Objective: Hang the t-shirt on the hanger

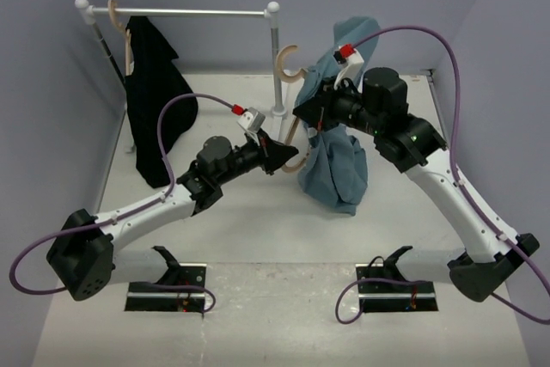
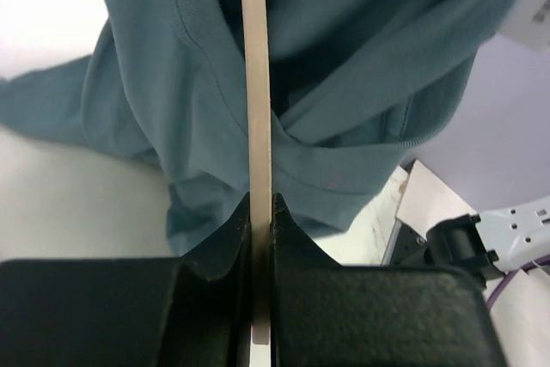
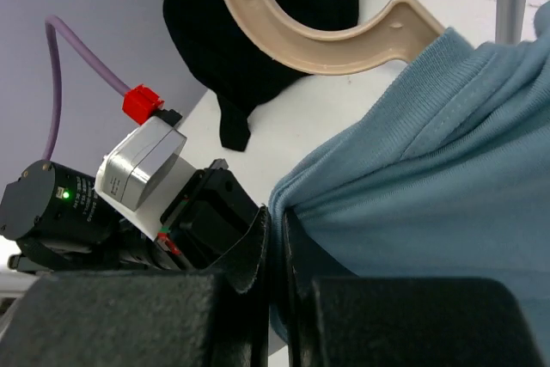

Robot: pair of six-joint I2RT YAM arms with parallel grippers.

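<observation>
The left jaws clamp the hanger [image 2: 256, 83] edge-on; the right jaws pinch a t-shirt [image 3: 447, 178] edge just beside the hanger's hook. Hold the hanger steady while drawing cloth over its shoulder.

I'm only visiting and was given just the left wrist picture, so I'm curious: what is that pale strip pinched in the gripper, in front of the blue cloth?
Observer: It's a plastic hanger. The right wrist view shows its rounded hook.
Visitor: And the blue cloth, is it just lying there?
Observer: No. It's a t-shirt, and the right gripper is shut on a fold of it, holding it up.
Visitor: Is anything else hanging?
Observer: Yes, from above a black garment hangs from the rail at the back left.
</observation>
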